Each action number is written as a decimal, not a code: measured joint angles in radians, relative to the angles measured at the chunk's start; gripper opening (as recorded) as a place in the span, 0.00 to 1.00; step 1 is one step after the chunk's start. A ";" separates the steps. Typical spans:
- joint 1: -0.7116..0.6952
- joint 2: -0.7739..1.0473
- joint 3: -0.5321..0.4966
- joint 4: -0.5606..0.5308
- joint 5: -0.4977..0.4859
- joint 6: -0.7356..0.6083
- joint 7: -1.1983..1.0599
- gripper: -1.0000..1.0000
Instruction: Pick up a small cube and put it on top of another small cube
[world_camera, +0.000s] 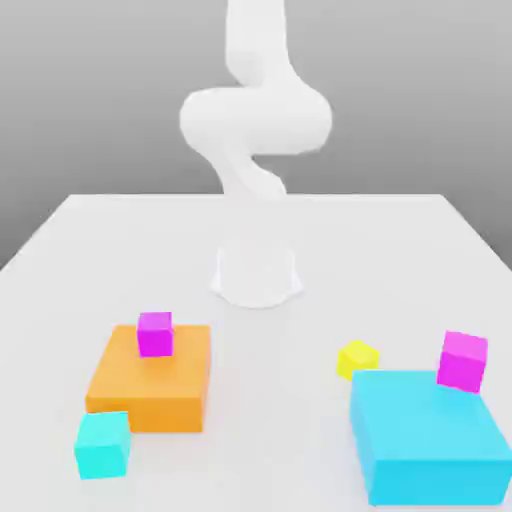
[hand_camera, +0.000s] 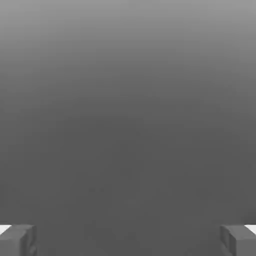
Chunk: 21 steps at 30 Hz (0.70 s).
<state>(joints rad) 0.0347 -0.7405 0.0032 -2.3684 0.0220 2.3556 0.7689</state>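
Sitting apart, yellow cube (world_camera: 356, 358) and magenta cube (world_camera: 462, 360); hand (hand_camera: 128, 240) released

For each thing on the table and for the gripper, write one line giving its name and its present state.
yellow cube: on the table, tilted, beside the blue block.
larger magenta cube: on the blue block's corner, tilted.
smaller magenta cube: upright on the orange block.
cyan cube: on the table by the orange block.
blue block: flat.
orange block: flat.
gripper: open, empty.
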 joint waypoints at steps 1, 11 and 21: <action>0.019 0.030 0.002 -0.033 0.009 0.027 -0.014 0.50; 0.204 0.329 0.070 -0.354 0.083 0.298 -0.140 0.50; 0.356 0.653 0.191 -0.651 0.085 0.586 -0.206 0.50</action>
<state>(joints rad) 0.3912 -0.0879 0.1947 -3.0192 0.1067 2.9414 0.5631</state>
